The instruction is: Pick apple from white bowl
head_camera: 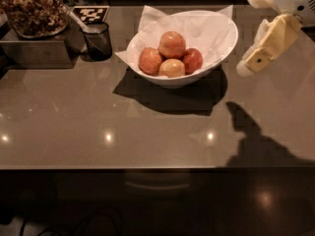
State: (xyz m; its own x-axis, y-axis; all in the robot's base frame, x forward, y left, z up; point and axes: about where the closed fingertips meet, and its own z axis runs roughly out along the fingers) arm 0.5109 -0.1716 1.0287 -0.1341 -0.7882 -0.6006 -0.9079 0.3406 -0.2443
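Note:
The white bowl [216,53], lined with crumpled white paper, stands on the brown counter at centre back. Several apples lie in it. The apple [172,44], largest and orange-red with a yellowish sheen, sits on top at the back. A smaller dark red apple [192,60] is to its right, a pale yellow one [172,68] in front, another orange-red one [149,61] to the left. My gripper [251,62] hangs at the upper right, cream-coloured, just right of the bowl's rim and above the counter, holding nothing.
A small dark cup [97,41] with a spoon stands left of the bowl. A metal box with a container of nuts [32,11] is at the far left. A checkered tag [90,14] lies behind the cup. The counter's front edge [147,167] runs across the lower part.

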